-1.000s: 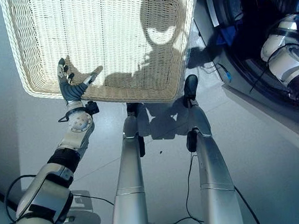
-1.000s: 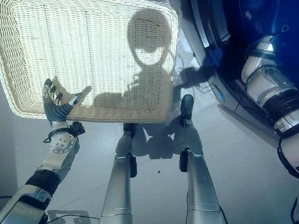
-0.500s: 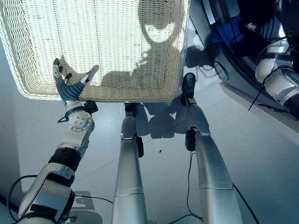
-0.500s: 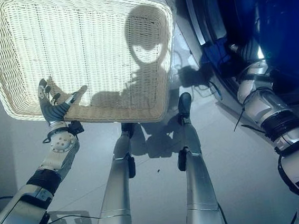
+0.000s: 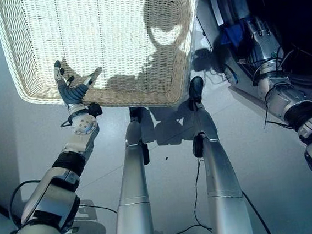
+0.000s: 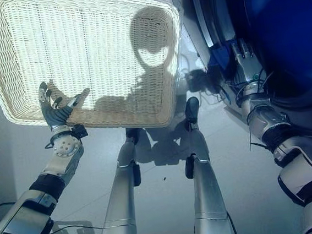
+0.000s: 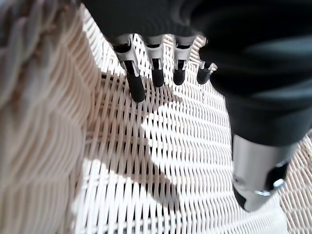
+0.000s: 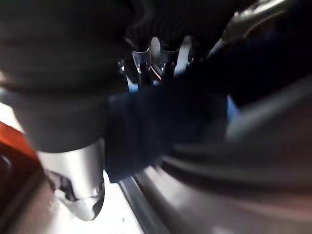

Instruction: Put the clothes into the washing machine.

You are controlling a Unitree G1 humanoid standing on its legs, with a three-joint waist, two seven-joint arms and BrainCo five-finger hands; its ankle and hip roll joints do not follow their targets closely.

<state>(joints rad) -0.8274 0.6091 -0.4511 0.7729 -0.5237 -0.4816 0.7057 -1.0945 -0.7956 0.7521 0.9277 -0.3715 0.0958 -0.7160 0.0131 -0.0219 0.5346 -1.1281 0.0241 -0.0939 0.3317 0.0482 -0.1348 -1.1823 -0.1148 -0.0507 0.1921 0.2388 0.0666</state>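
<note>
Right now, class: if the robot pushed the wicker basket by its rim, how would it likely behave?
The wicker basket looks woven and stiff, so it would probably hold its shape. It appears to hold nothing, so it is likely light and might slide. Broad and shallow, it seems unlikely to tip. The left hand rests at its rim.

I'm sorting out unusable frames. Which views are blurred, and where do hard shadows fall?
Right wrist view: smeared, the blue cloth soft by the right hand. Left wrist view: nearby rim out of focus, left hand casting a dark shadow on the weave. Eye views: crisp, strong shadow inside the wicker basket.
</note>
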